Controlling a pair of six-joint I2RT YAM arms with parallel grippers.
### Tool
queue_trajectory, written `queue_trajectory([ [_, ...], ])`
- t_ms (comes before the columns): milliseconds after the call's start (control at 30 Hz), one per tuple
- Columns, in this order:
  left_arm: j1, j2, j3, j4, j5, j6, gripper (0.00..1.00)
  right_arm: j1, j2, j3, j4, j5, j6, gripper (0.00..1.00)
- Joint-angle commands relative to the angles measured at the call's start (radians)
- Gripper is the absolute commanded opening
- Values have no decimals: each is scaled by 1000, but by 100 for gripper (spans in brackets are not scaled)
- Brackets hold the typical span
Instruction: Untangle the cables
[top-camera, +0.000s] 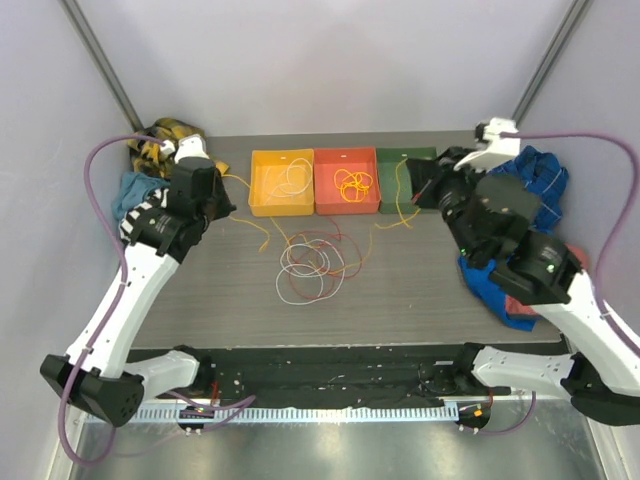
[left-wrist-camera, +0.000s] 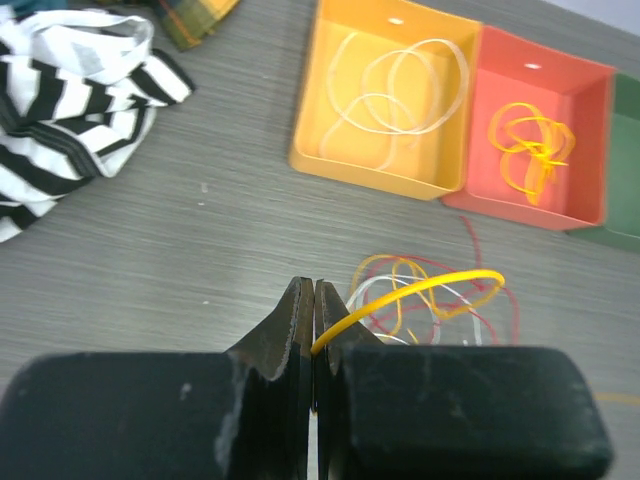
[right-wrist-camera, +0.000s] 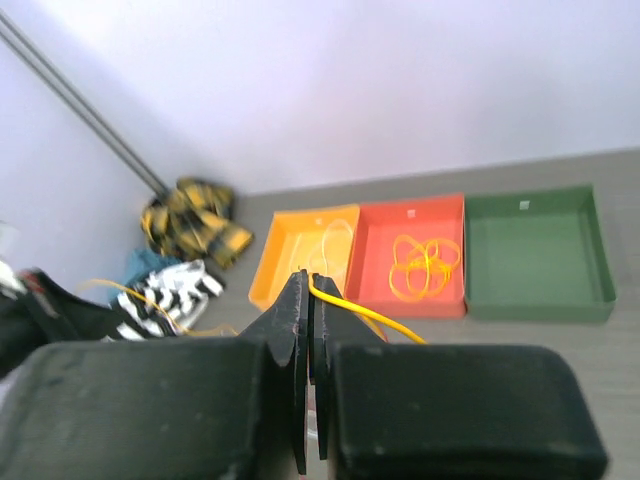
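A loose tangle of red, white and yellow cables (top-camera: 312, 264) lies on the grey table, in front of the bins. My left gripper (top-camera: 226, 206) hovers left of it, shut on one end of a yellow cable (left-wrist-camera: 420, 290) that arcs back into the tangle (left-wrist-camera: 432, 306). High up near the green bin, my right gripper (top-camera: 421, 191) is shut on another stretch of yellow cable (right-wrist-camera: 372, 319). The left gripper (left-wrist-camera: 314, 286) and the right gripper (right-wrist-camera: 308, 279) both show their jaws pressed together on the thin wire.
Three bins stand in a row at the back: a yellow bin (top-camera: 262, 205) with a white cable, a red bin (top-camera: 346, 208) with an orange cable, and a green bin (top-camera: 392, 160). Crumpled clothes (top-camera: 160, 140) lie back left, blue cloth (top-camera: 500, 290) on the right.
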Motion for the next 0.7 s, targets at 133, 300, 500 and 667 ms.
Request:
queue_trajectory([
  [133,0,138,-4,-60,-136,6,0,0,154,586,-153,35,-178,1],
  [300,-1,262,-32,-103,-124,-25,0,2,228,753,-186,18,-198,1],
  [500,0,299,-86,-89,-63,-37,6,0,160,555,-161,38,-158,1],
  [667,-1,230,-171,-6,-12,-40,43,2,80,316,-95,46,-106,1],
])
